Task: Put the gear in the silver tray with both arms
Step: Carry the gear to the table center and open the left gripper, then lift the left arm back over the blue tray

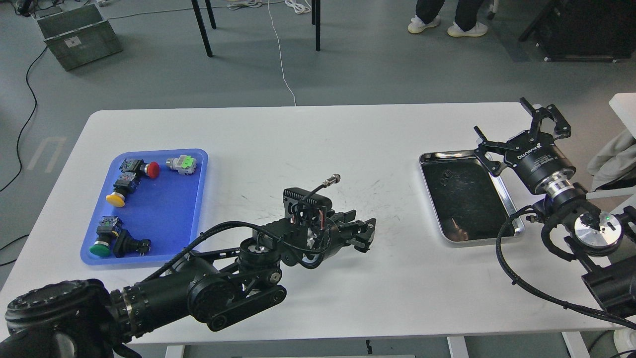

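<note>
The silver tray (502,194) lies at the table's right, its dark floor bare except for a tiny speck near the far left corner. My right gripper (499,118) is wide open and empty, hovering over the tray's far right corner. My left gripper (370,233) hangs low over the table's middle, pointing right toward the tray. Its dark fingers overlap, so I cannot tell whether it is open or holds anything. No gear shows clearly. Several push-button switches (149,169) lie in a blue tray (164,214) at the left.
A white table (308,139) holds both trays. A small metal connector on a cable (332,179) sticks up from my left wrist. A white object (625,107) stands at the far right edge. A person's feet (447,26) and chair legs are beyond the table.
</note>
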Robot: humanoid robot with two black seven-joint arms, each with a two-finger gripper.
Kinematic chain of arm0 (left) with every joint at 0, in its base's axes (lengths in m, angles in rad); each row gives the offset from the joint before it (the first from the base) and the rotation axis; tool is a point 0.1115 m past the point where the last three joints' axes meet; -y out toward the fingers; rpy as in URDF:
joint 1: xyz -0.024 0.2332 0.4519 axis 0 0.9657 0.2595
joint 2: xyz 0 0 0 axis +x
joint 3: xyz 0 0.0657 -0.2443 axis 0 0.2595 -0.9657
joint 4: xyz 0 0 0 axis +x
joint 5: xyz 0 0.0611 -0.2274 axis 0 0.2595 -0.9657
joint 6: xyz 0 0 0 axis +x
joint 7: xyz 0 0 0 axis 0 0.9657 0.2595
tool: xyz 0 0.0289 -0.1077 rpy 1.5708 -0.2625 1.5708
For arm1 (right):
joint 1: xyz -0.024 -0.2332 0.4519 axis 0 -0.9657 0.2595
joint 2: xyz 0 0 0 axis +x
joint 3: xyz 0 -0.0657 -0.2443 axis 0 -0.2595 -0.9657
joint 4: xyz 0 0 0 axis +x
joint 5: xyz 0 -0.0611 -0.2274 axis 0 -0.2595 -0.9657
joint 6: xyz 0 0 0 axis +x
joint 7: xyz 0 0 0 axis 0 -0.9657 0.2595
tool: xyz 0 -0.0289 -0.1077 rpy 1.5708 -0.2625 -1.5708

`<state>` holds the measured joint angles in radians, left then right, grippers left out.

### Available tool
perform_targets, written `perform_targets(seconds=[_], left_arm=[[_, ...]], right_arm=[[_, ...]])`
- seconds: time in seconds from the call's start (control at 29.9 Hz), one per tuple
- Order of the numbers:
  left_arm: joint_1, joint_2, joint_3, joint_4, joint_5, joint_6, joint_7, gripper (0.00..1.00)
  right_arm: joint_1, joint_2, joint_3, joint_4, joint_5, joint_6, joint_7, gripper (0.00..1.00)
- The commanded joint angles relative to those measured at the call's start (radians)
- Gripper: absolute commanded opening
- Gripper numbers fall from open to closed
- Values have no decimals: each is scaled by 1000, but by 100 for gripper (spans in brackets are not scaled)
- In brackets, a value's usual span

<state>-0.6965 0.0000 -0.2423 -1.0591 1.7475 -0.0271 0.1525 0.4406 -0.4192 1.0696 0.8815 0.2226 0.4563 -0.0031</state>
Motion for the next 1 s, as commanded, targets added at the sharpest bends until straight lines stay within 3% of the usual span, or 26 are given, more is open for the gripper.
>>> perform_targets(seconds=[0.0,0.1,0.37,0.6,0.7,0.8,0.97], left_arm=[[-15,0,-3,-6,-78,65,1,97],[-43,0,-49,14,-129,124,-1,98],[-98,0,-333,8,-224,202,-1,98],[-97,211,-514,-41,-501,266,-2,98],[-90,300,-566,-48,-646,280,-31,98],[-77,370,-653,-47,-813,279,-73,98],[-23,454,-727,-45,-1132,263,-103,98]], right_arm=[[26,0,-13,1,-3,-1,-1,97],[44,-6,-19,1,-14,1,-1,97],[150,-18,-134,27,-69,-14,-12,97],[282,-78,-289,138,-247,-82,-18,97],[345,-90,-358,192,-333,-103,-38,97],[459,-96,-506,214,-448,-120,-43,97],[726,-72,-871,215,-540,-134,-46,97]])
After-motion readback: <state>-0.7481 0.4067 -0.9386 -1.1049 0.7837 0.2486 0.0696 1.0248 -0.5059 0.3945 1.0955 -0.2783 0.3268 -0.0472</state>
